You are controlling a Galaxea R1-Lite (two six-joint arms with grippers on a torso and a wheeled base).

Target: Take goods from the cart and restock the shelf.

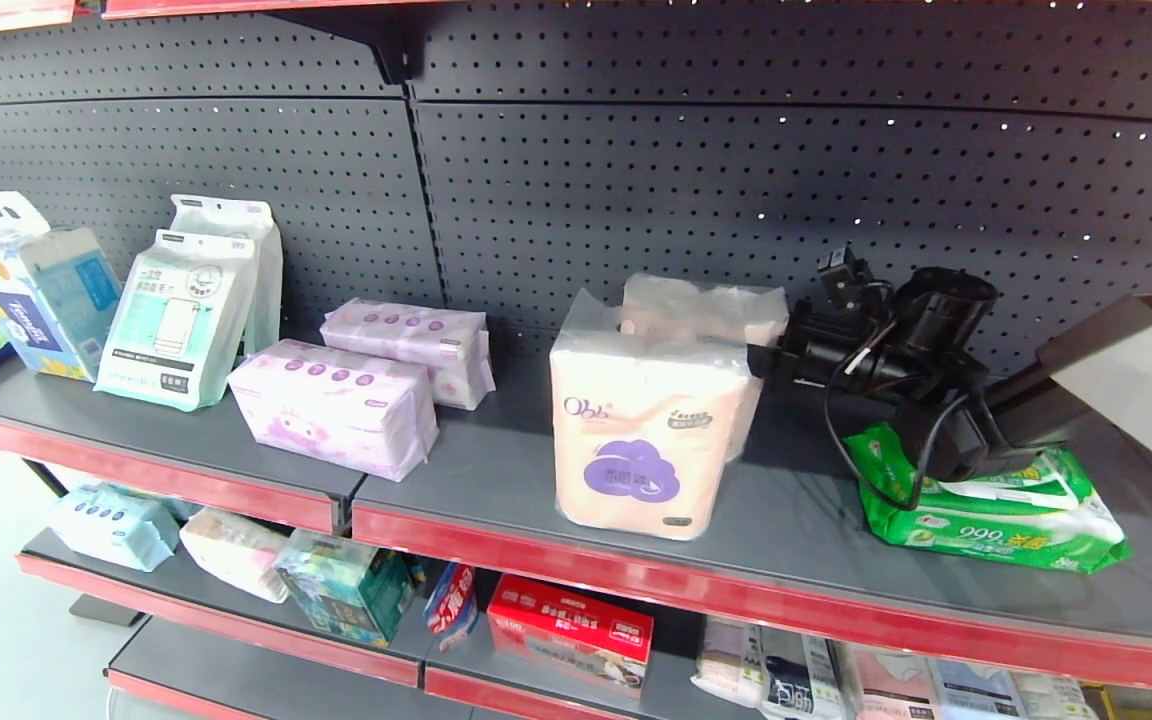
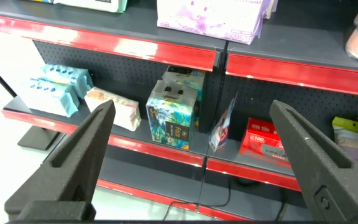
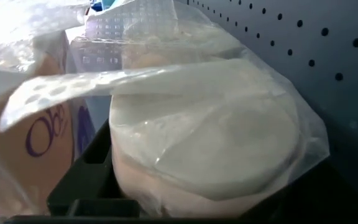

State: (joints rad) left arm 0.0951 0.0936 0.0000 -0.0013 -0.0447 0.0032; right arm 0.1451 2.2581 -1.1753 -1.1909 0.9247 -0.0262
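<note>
- My right gripper [image 1: 768, 352] is over the shelf [image 1: 496, 470], right up against the rear tissue pack [image 1: 706, 305] from its 3 o'clock. I cannot tell whether it is clamped on the pack.
- That pack stands upright at 1 o'clock of the front tissue pack [image 1: 641, 430], touching it.
- A green wipes pack [image 1: 996, 510] lies at 4 o'clock from my right gripper.
- My left gripper [image 2: 191, 107] has its jaws wide apart with nothing between them, facing the lower shelf [image 2: 135, 146].
</note>
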